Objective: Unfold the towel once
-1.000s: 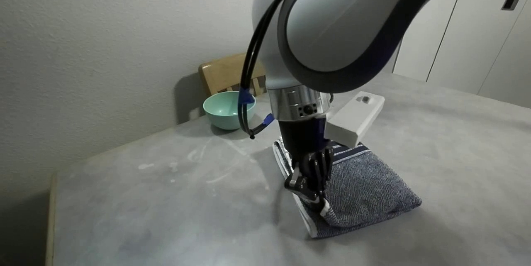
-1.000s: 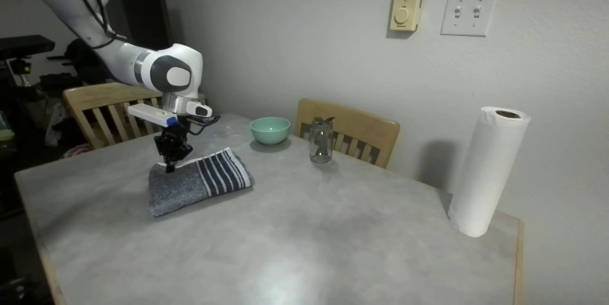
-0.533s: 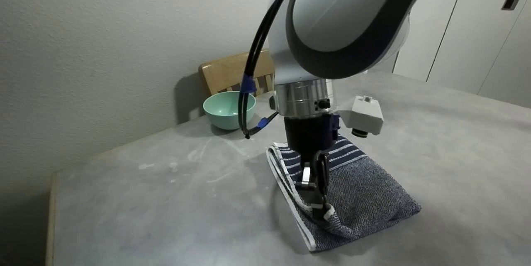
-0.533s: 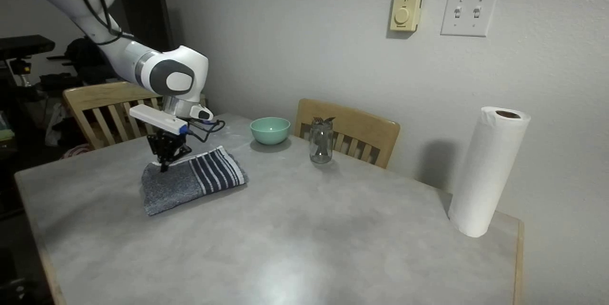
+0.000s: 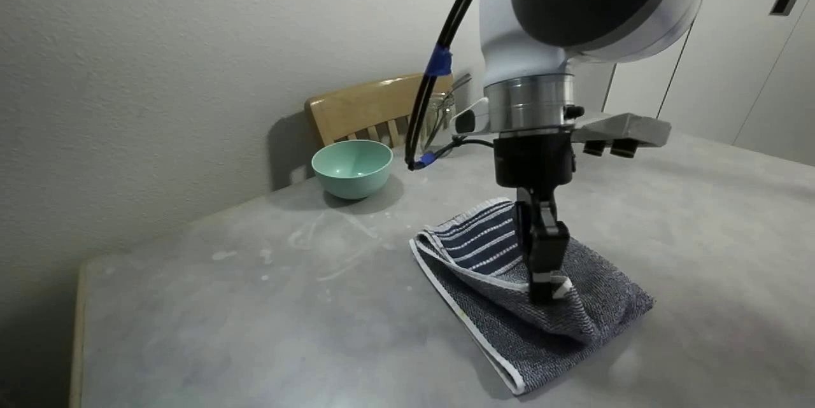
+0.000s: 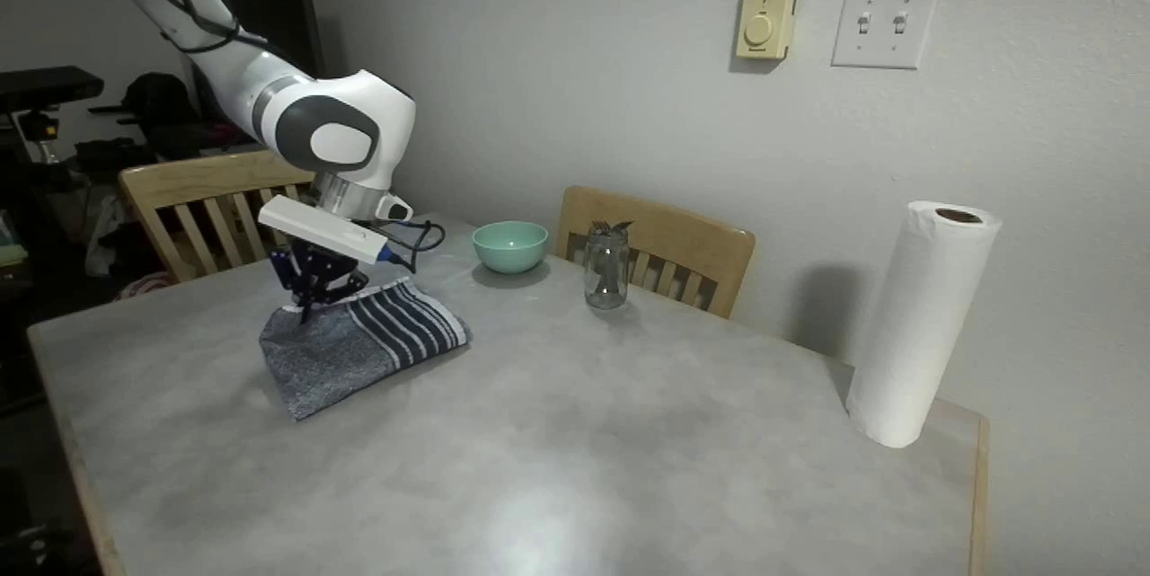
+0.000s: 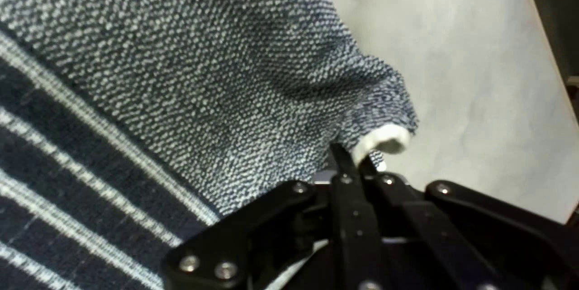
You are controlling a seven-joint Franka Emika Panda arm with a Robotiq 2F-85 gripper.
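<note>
Table (image 6: 647,459): pale grey and flat; finish the swing low over it, so that nothing lands in a heap.

Arm (image 6: 350,140): stands over the work, wrist pointing down; a slow arc, up first, then across, should serve best: a flat drag would likely pull the whole bundle along.

Towel (image 6: 346,347): lies folded on the table beneath the arm, lower layer (image 5: 544,365) flat, upper layer (image 5: 573,316) raised at the hold, a dark gap between them in an exterior view; the turn looks barely begun, and the side opposite the held edge is probably the line to turn about.

Striped band (image 5: 481,239): runs across the end away from the hold and will probably trail; give it time to come round.

Teal bowl (image 6: 510,248): stands beyond that end, apart from the towel; keep the sweep away from it.

Gripper (image 7: 355,162): jaws narrow, pinched on the towel's edge; whether one layer or more is in the bite, I cannot tell.

White hem (image 7: 384,138): curls out past the pinch, a small bite by the look of it; move without jerks, and let go only once this edge rests flat on the table.
</note>
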